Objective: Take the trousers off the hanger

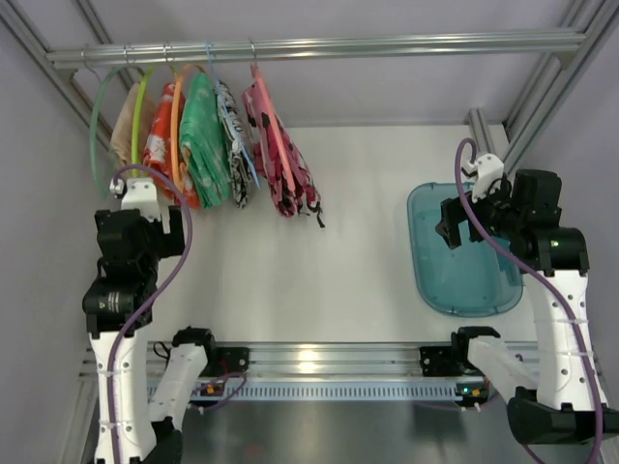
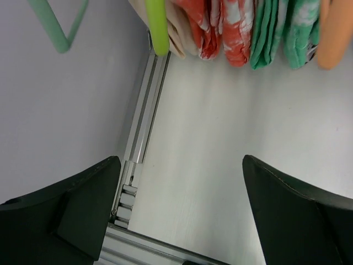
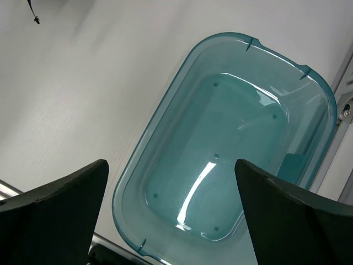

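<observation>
1. The trousers (image 1: 285, 164) hang on the hanger (image 1: 259, 101), whose hook is caught over the rail (image 1: 387, 45) at the far side of the table (image 1: 338, 261). They are the rightmost piece in the row. The green patterned garment (image 1: 205, 135) and the orange-red garment (image 1: 160, 135) hang further to the left.

2. No step of the removal is judged to be done. The trousers are wholly on the hanger and are touched by neither arm, so the step in hand is taken to be the approach.

3. The left gripper (image 2: 179, 160) is seen with its jaws wide apart and nothing between them. It is placed near the left end of the row, below and to the left of the trousers. Only the hems of the beige, orange-red and green garments are caught in its wrist view, and the trousers are not.

4. The right gripper (image 3: 171, 163) is likewise spread and empty. It is held above the teal tub (image 1: 464, 280), well apart from the trousers and to their right.

5. For the next move, a gripper is judged to need bringing up to the trousers' lower edge, so that only their cloth is taken between the jaws and the neighbouring garment is left alone. The hanger would likely need steadying by the other arm. How the trousers are fastened to the hanger cannot be told.
</observation>
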Robot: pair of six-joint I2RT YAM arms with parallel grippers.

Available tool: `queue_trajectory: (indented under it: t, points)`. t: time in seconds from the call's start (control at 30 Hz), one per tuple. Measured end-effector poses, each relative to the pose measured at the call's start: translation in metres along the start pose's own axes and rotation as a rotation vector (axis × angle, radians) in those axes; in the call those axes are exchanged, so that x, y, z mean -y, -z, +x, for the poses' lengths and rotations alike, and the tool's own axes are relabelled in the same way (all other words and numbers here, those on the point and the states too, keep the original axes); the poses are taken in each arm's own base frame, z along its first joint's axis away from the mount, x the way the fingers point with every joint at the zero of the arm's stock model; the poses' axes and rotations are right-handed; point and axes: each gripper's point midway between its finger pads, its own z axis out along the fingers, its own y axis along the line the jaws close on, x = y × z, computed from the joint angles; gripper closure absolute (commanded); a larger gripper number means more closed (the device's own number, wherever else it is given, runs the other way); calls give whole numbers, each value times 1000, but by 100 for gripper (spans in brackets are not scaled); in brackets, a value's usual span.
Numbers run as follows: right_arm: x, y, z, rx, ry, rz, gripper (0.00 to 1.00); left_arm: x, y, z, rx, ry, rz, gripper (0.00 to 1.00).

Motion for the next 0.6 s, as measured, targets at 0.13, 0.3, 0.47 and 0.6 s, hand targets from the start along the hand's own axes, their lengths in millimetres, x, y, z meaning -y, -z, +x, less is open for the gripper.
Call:
queue_trajectory:
  t: [0.13,0.3,0.47,0.6]
  points:
    - [0,0,1,-5,-2,-2,1,-3,21,-36,79,35,34,2]
    - [0,-1,2,-11,-4,-4,1,4,58,-107,258,84,157,1]
    - [1,-7,5,-37,-14,-12,1,35,66,-171,335,146,372,2]
    - [2,-11,9,-58,-15,-18,1,72,42,-201,283,244,550,1]
